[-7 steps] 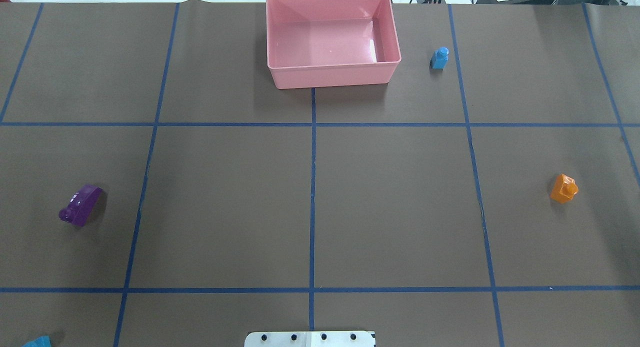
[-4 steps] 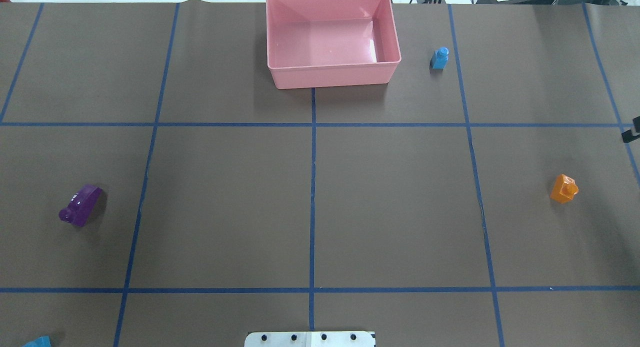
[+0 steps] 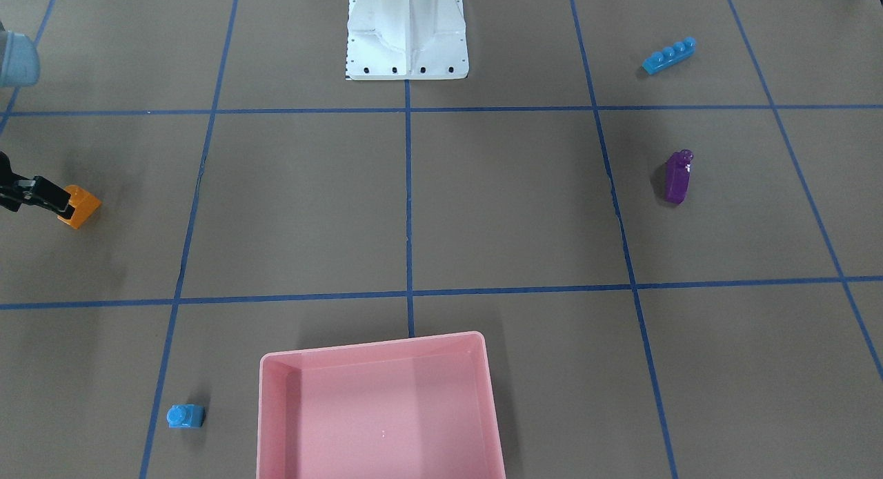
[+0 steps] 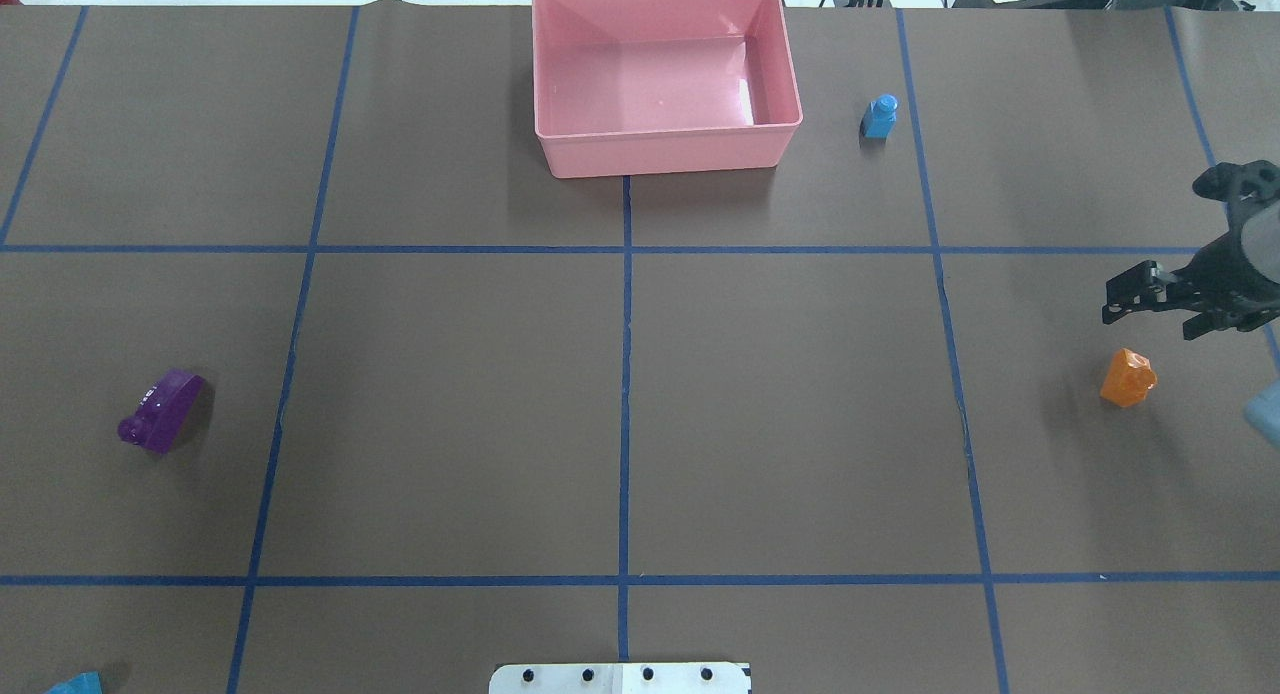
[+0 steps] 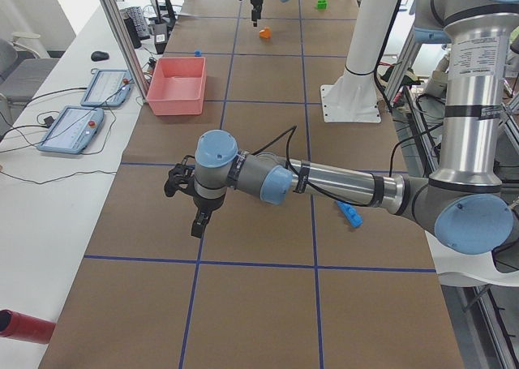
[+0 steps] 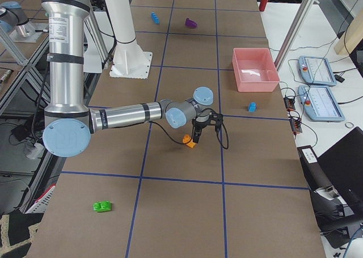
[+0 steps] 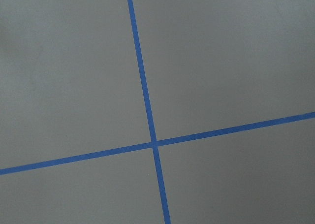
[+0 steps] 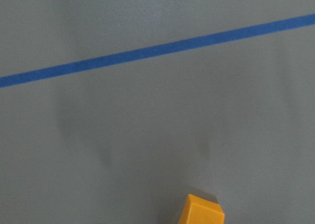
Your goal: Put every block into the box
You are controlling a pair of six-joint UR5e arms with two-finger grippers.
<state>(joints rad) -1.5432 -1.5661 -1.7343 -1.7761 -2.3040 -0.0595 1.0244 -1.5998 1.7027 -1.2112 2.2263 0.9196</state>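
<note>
The right claw [image 4: 1150, 319] hung over the table [image 4: 450, 424] with its fingers apart and nothing between them. The orange block [image 4: 1128, 377] lay just beside it on the robot's side; the overhead view showed a gap between the two, and the right wrist view caught only the block's corner at its lower edge. Around this claw the table was bare, crossed by blue tape lines [image 4: 625, 374]. Farther out from the robot and off to the claw's left stood the small blue block [image 4: 880, 116], and beyond that the pink box [image 4: 660, 154], holding nothing, at the table's far edge. The green block [image 6: 102, 206] lay well apart from the claw, toward the table's right end. The left claw [image 5: 195, 219] hovered over bare table above a tape crossing; whether it was apart or together I cannot tell. The long blue block [image 3: 669, 55] lay on the robot's side of that claw. The purple block [image 4: 160, 409] sat well across the table from the right claw.
</note>
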